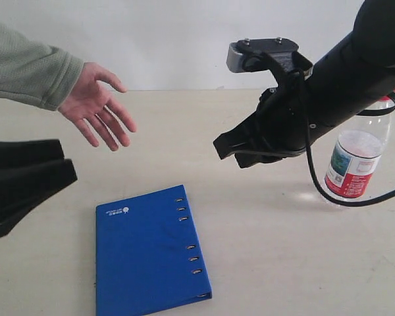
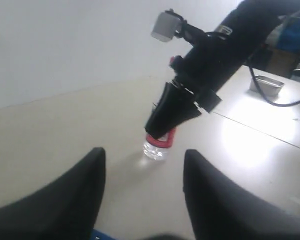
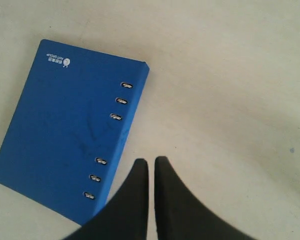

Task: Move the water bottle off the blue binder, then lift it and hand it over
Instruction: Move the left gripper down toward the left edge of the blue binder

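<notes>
Broadly, the pale table (image 1: pixel 263 250) carries the blue binder (image 1: pixel 148 253), which lies flat and closed. Above the table the right gripper (image 3: pixel 149 164) hangs with its fingers almost together, gripping nothing. The left gripper (image 2: pixel 144 152) is partly open and empty. Well apart from the binder, the water bottle (image 1: pixel 355 158) stands upright on the table behind the right arm (image 1: pixel 355 66). A person's hand (image 1: pixel 95 105) reaches out, open-palmed and empty.

Showing matt, faintly scuffed blue on the blue binder (image 3: pixel 65 130), glinting metal at its ring slots (image 3: pixel 122 101), clear glossy plastic in the water bottle (image 1: pixel 357 158), smooth pale sheen on the table (image 1: pixel 270 250).
</notes>
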Robot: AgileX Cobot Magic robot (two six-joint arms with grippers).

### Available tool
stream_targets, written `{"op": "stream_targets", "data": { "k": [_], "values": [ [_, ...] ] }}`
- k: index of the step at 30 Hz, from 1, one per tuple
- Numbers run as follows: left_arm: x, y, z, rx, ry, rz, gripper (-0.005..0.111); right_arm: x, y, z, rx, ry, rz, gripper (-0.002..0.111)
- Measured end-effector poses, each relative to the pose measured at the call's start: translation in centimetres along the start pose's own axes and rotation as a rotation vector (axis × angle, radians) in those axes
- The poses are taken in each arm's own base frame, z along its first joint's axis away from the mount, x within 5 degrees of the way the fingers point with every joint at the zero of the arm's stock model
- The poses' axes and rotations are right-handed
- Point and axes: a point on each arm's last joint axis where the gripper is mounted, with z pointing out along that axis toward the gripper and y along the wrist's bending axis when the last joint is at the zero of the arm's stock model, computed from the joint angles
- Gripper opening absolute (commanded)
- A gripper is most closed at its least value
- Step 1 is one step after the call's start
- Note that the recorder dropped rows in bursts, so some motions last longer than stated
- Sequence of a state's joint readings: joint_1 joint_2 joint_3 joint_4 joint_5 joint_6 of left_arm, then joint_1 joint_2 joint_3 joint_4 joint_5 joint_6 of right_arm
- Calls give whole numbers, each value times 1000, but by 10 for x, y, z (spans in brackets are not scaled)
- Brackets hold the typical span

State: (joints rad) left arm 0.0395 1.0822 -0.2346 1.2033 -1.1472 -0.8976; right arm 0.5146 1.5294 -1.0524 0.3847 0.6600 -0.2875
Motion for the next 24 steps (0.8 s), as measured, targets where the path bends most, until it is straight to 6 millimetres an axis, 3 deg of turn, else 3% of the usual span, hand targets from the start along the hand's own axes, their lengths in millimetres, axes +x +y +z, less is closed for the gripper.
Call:
{"op": "stream_targets", "data": {
  "k": [4, 11, 13, 16, 21, 24],
  "values": [
    [-17, 17, 16, -129, 94, 93, 48, -2, -1, 0, 7, -23, 0, 0],
    [-63, 20, 51, -263, 217, 316, 48, -4, -2, 0, 13, -42, -9, 0],
    [-62, 23, 59, -326, 300, 352, 48, -4, -2, 0, 13, -42, -10, 0],
    [-37, 21, 70, -339, 461, 408, 48, -4, -2, 0, 14, -44, -10, 0],
    [26, -1, 80, -135, 696, 524, 48, -4, -2, 0, 16, -43, -17, 0],
    [47, 2, 78, -205, 796, 494, 48, -4, -2, 0, 16, -43, -17, 0]
  ]
}}
